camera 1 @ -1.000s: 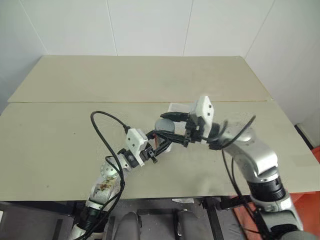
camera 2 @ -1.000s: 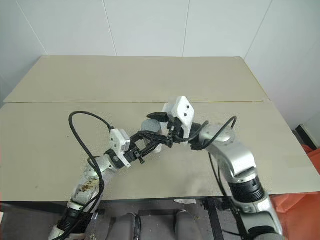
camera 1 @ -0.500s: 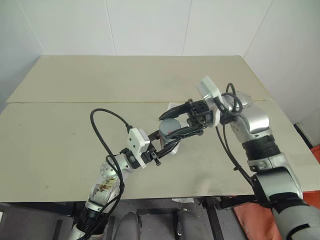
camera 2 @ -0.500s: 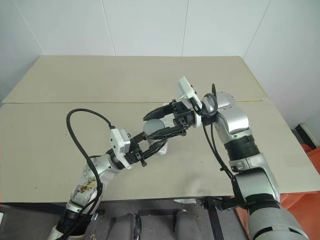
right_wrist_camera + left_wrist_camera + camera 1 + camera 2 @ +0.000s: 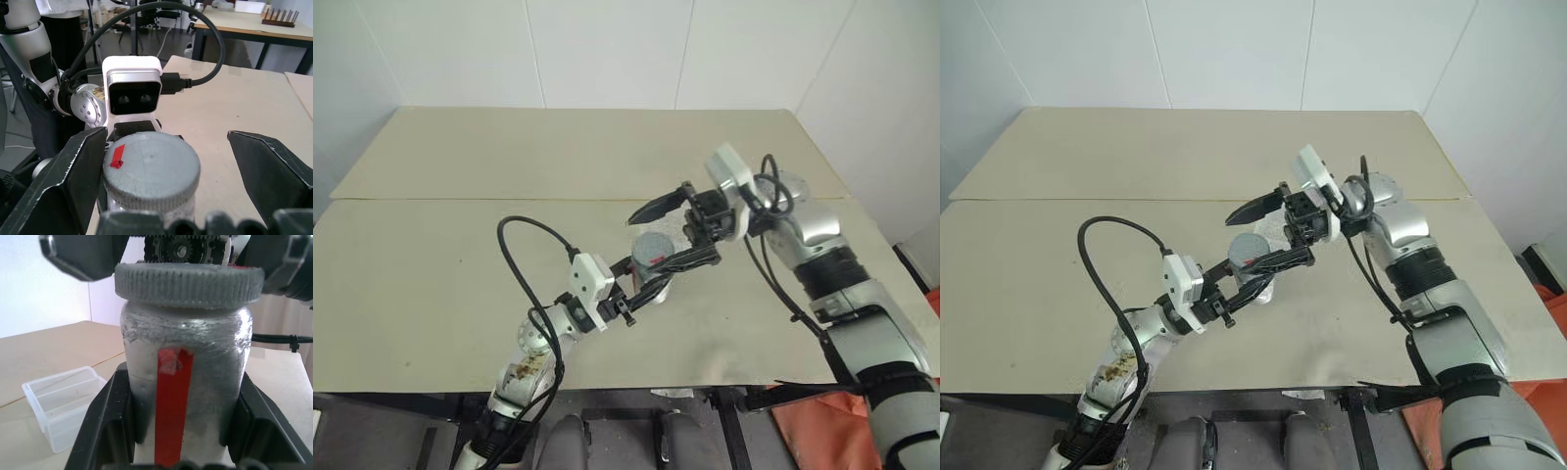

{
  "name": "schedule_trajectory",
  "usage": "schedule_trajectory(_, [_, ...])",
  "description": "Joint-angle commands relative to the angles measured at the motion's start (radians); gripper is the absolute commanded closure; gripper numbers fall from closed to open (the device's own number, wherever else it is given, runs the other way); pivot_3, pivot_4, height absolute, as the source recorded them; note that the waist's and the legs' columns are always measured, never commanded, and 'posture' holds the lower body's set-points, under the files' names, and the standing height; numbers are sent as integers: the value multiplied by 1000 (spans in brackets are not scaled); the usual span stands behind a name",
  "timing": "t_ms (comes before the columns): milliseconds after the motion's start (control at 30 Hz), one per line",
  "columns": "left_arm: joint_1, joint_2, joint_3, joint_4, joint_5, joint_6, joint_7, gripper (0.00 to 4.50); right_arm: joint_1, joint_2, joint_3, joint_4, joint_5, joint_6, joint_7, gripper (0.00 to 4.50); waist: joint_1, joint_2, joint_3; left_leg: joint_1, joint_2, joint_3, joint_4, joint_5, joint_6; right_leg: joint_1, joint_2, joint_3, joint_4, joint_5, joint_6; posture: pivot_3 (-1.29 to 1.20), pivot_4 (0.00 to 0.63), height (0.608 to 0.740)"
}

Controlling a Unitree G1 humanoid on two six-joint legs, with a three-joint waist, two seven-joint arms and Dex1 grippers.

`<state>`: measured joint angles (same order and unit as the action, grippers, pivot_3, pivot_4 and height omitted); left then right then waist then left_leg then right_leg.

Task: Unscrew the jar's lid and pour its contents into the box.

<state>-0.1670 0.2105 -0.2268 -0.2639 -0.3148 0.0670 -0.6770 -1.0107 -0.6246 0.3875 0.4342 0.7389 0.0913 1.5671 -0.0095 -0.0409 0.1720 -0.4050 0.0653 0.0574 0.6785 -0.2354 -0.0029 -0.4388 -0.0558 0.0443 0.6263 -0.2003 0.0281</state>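
With my left gripper (image 5: pixel 181 455) clamped on the jar (image 5: pixel 183 396), my spread right gripper (image 5: pixel 161 181) is off-centre around the lid (image 5: pixel 151 171) before closing.

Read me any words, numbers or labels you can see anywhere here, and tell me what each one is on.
No readable text.
Jar: only a plain red stripe, without lettering.
Lid: only a small red mark, no writing.
Box: clear plastic, nothing printed on it.
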Motion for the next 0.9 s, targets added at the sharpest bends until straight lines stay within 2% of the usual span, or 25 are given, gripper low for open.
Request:
schedule_trajectory(33, [-10, 2, 5, -6, 1, -33, -13, 2572, 73, -80, -144, -143, 76, 59, 47, 16, 7, 0, 0, 0, 0, 0, 0, 0, 0, 0, 0, -1, 0, 0, 0, 0, 150, 740])
schedule_trajectory(100, [-19, 0, 11, 10, 9, -41, -7, 2572, 125, -93, -196, -221, 56, 72, 9, 16, 9, 0, 0, 0, 0, 0, 0, 0, 0, 0, 0, -1, 0, 0, 0, 0, 150, 740])
schedule_trajectory(233, [-56, -9, 20, 62, 46, -54, 21, 2572, 291, -67, -317, -470, -53, 102, -385, 16, 3, 0, 0, 0, 0, 0, 0, 0, 0, 0, 0, 0, 1, 0, 0, 0, 150, 740])
schedule_trajectory(333, [-78, -13, 31, 91, 68, -72, 40, 2572, 437, -36, -394, -677, -51, 217, -640, 16, 2, 0, 0, 0, 0, 0, 0, 0, 0, -1, 0, 0, 2, 0, 0, 0, 150, 740])
schedule_trajectory(433, [-94, -18, 40, 108, 71, -80, 45, 2572, 581, 31, -387, -908, -112, 322, -908, 16, 3, 0, 0, 0, 0, -1, 0, 0, 0, -1, 0, 0, 2, 0, 0, 0, 150, 740])
schedule_trajectory(533, [-106, -20, 47, 123, 74, -81, 45, 2572, 636, 122, -361, -1073, -134, 450, -1136, 16, -4, 0, 0, -1, 0, 0, 0, 0, 0, -2, 0, 1, 2, 0, 0, 0, 150, 740])
schedule_trajectory(733, [-131, -31, 48, 160, 92, -93, 52, 2572, 665, 183, -268, -1180, -259, 551, -1305, 16, -4, 1, 0, 0, 0, -1, 1, 0, 0, 0, 0, 0, 2, -2, 3, 0, 150, 740])
schedule_trajectory(900, [-141, -42, 40, 169, 103, -99, 57, 2572, 691, 184, -263, -1175, -280, 547, -1285, 16, -4, 1, 0, 0, -1, -1, 1, 0, 0, 0, 0, 0, 1, -1, 2, 0, 150, 740])
